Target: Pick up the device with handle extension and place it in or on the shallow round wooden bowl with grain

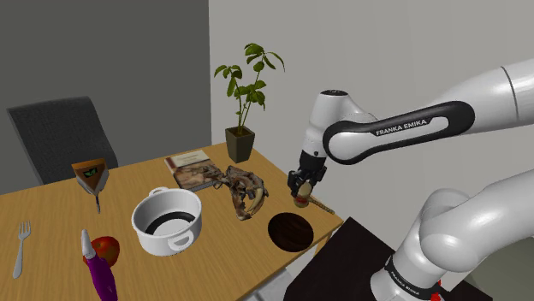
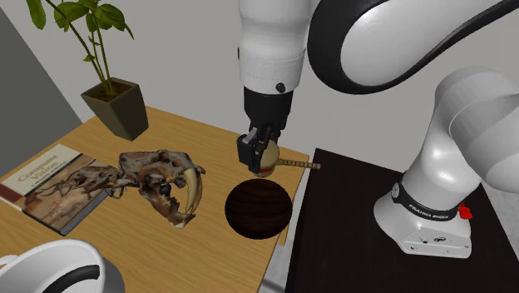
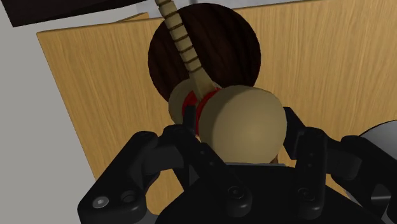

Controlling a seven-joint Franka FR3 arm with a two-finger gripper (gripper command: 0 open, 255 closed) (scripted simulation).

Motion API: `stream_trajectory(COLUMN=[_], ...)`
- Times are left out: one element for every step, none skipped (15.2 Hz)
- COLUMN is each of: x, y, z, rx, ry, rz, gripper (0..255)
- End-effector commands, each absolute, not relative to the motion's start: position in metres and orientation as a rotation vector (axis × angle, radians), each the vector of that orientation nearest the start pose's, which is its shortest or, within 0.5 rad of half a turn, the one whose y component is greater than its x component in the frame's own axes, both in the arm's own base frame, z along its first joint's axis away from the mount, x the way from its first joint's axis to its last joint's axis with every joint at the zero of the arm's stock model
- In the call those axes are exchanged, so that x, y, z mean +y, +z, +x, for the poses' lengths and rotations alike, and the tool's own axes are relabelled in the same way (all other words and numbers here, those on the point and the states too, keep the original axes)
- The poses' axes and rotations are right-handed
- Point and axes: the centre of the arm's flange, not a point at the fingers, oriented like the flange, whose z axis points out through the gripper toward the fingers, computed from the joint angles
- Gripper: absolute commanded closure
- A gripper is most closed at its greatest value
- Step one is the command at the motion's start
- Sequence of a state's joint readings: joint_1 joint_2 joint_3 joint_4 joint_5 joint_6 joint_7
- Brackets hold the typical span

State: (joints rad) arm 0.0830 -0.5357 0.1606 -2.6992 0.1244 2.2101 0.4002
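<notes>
– Pincer (image 2: pixel 262 158) clenched on the tan device (image 2: pixel 268 161), gripping its round head from both sides!
– Yes, and it hangs above the desk (image 1: pixel 51 214), ridged handle poking toward the black stand (image 2: pixel 358 250).
– Where's the bowl?
– Dark round bowl (image 2: pixel 258 210) sits just below it, at the desk's edge, near the skull (image 2: pixel 166 185). From the wrist view, the handle crosses over the bowl.

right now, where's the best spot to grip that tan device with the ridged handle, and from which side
Grip the device by its round tan head, coming from above, as the claw does now, shut on the head's two sides. The head is thick and broad enough to fill the fingers. The ridged handle is thin and sticks out sideways, so it would probably be harder to hold steady.
</notes>
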Motion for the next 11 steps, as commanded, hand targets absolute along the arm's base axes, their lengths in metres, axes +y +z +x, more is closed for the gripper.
stream_trajectory(x=[0.092,0.092,0.092,0.092,0.092,0.092,0.092,0.092,0.092,0.092,0.092], y=[0.39,0.385,0.379,0.374,0.369,0.363,0.358,0.353,0.348,0.342,0.337], z=[0.351,0.351,0.351,0.351,0.351,0.351,0.351,0.351,0.351,0.351,0.351], rx=[0.388,0.388,0.388,0.388,0.388,0.388,0.388,0.388,0.388,0.388,0.388], ry=[-0.055,-0.055,-0.055,-0.055,-0.055,-0.055,-0.055,-0.055,-0.055,-0.055,-0.055], rz=[-3.085,-3.085,-3.085,-3.085,-3.085,-3.085,-3.085,-3.085,-3.085,-3.085,-3.085], gripper=[255,255,255,255,255,255,255,255,255,255,255])
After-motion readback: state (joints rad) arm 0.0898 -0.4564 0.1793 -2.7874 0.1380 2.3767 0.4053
